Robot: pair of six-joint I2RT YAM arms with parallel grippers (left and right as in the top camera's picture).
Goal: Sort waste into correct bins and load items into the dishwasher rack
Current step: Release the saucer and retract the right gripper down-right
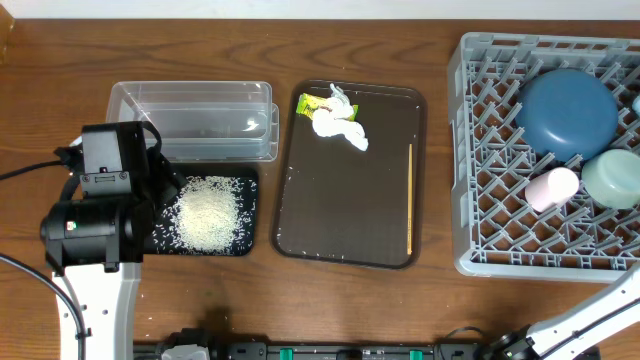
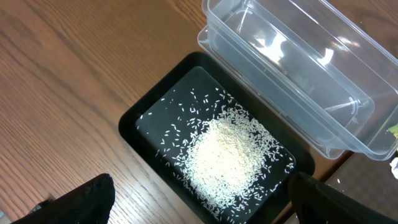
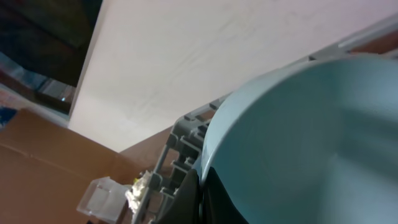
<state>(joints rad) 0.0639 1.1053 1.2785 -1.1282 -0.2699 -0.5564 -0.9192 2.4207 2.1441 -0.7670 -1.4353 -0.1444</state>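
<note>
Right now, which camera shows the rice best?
Left wrist. The rice lies close and central on the black tray, with single grains distinct. Overhead shows the whole heap too, but small and as one pale patch. Right wrist shows none of it.

A robot lab — arm (image 1: 95,230) over a wooden table (image 1: 300,300).

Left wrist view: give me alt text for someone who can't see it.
A heap of white rice lies in a shallow black tray on a wooden table. A clear plastic tub sits alongside the tray. The left gripper is open, its fingers in the bottom corners.
</note>
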